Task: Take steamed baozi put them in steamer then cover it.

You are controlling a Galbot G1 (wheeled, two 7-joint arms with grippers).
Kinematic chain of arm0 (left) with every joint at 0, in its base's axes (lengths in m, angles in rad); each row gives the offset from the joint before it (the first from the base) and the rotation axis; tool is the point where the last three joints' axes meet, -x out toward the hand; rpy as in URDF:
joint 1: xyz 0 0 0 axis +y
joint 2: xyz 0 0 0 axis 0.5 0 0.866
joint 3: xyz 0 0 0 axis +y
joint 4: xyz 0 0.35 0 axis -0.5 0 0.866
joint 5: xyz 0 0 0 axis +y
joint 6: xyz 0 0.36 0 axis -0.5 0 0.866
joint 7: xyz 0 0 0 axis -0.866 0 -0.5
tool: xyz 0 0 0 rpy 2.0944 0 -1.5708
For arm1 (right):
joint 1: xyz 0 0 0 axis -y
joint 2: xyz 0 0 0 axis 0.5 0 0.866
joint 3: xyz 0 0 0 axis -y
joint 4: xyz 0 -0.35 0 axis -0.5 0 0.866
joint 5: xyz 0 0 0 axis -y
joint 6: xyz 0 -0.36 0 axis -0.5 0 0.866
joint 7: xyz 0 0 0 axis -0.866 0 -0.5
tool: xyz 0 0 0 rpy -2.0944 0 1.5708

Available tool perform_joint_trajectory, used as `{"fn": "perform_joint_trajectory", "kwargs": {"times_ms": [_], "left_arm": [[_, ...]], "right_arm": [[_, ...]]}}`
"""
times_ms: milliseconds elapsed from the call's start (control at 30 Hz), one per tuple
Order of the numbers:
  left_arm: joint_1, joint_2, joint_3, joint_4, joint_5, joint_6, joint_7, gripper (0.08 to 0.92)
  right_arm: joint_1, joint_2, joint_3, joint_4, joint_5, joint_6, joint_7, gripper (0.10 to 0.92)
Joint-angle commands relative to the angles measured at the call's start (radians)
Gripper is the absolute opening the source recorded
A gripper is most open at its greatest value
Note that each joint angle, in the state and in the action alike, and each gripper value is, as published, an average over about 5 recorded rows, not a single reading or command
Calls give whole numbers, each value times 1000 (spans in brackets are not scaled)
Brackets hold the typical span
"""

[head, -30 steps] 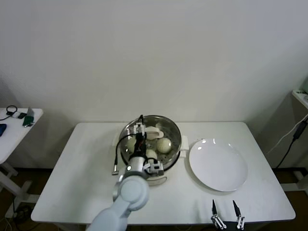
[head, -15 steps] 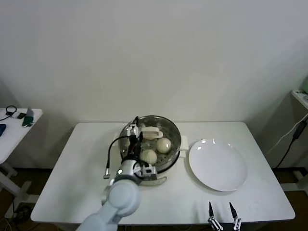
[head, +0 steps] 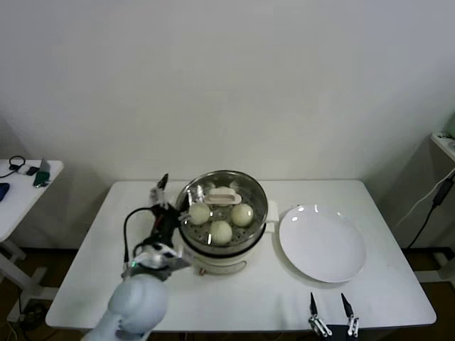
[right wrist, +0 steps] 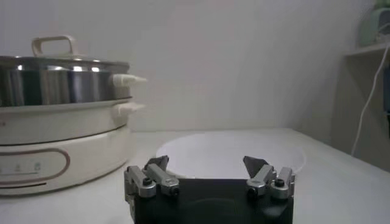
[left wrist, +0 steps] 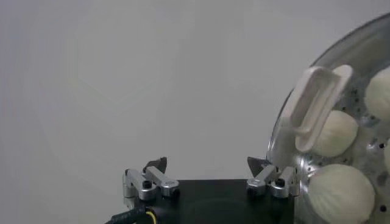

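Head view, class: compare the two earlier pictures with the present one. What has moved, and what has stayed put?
The left gripper, open and empty, has drawn back from over the steamer toward the robot's left, now beside its rim. The cover sits on the steamer, three baozi showing through it. The white plate and right gripper have barely shifted.

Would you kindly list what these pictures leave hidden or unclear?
- Fourth baozi: head view shows three baozi under the glass lid; its handle covers where another might sit.
- Steamer contents: hidden by its steel wall in the right wrist view.
- Plate: near edge hidden behind the right gripper.
- Left gripper: wrist view cuts off the steamer's far side.
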State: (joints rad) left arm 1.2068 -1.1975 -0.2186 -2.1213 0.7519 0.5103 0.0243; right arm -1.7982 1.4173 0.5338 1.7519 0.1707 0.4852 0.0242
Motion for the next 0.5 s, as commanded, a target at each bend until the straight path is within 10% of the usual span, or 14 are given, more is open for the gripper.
{"fn": "perform_joint_trajectory", "kwargs": {"times_ms": [33, 500], "left_arm": [[353, -38, -529, 58, -841, -537, -113, 823], [481, -45, -428, 295, -1108, -869, -16, 823]], "right_arm": [[-7, -27, 20, 126, -6, -94, 13, 823], [43, -74, 72, 113, -9, -186, -22, 823]]}}
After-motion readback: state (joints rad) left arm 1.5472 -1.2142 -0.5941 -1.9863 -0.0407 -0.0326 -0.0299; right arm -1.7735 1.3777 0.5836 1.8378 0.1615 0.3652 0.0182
